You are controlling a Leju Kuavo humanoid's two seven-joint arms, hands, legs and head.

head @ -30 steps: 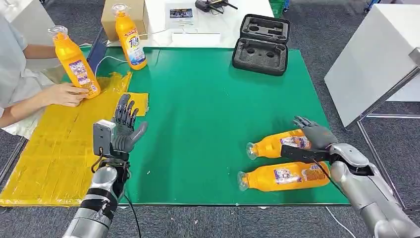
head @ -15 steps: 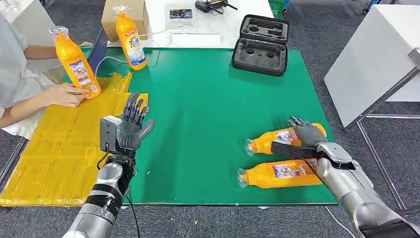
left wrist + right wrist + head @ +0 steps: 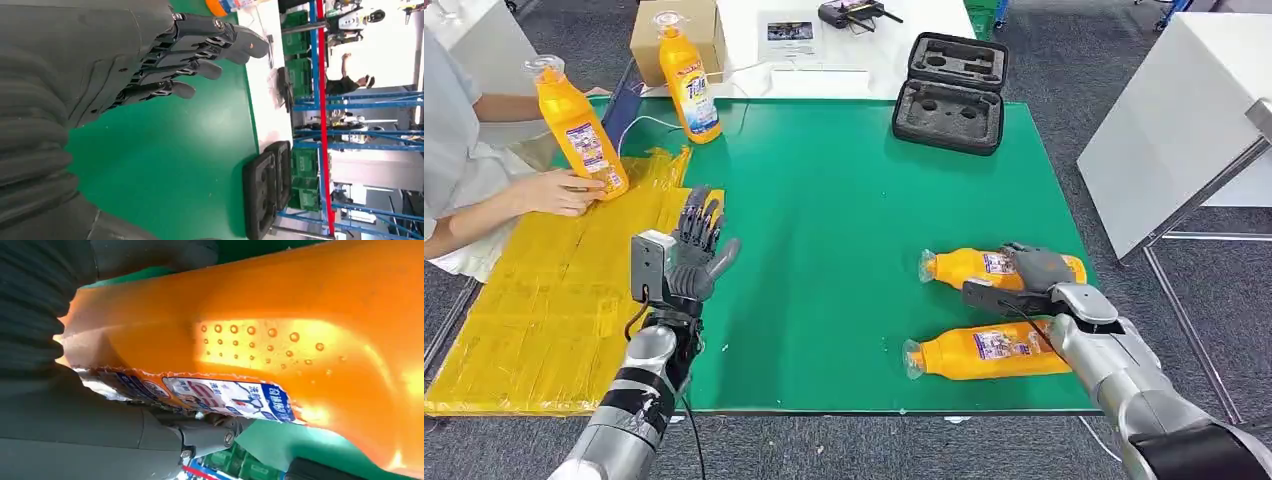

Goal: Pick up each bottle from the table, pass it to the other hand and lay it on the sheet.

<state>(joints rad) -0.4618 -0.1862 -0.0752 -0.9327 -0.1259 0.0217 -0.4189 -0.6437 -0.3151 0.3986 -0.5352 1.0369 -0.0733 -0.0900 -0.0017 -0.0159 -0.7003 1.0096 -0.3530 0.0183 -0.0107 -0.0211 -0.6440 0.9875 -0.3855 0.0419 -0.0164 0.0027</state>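
Observation:
Two orange bottles lie on their sides at the right of the green table [image 3: 844,220]. My right hand [image 3: 1036,268] wraps the farther bottle [image 3: 964,267] around its body. In the right wrist view the bottle [image 3: 280,325] sits against the palm, with the fingers [image 3: 200,432] under its label. The nearer bottle [image 3: 979,351] lies free beside my right forearm. My left hand [image 3: 700,250] is raised above the table's left part with fingers spread, holding nothing; its fingers [image 3: 200,50] are straight in the left wrist view. The yellow sheet [image 3: 534,310] covers the table's left end.
A person at the left holds an upright orange bottle [image 3: 576,127] on the sheet. Another bottle [image 3: 690,78] stands at the table's far left. An open black foam case [image 3: 951,92] lies at the far edge, and a cardboard box [image 3: 646,38] is behind the standing bottle. A white table [image 3: 1184,110] stands to the right.
My right hand has moved onto the farther bottle and curled around it; the bottle has turned and shifted away from me. My left hand has shifted slightly towards the table's middle.

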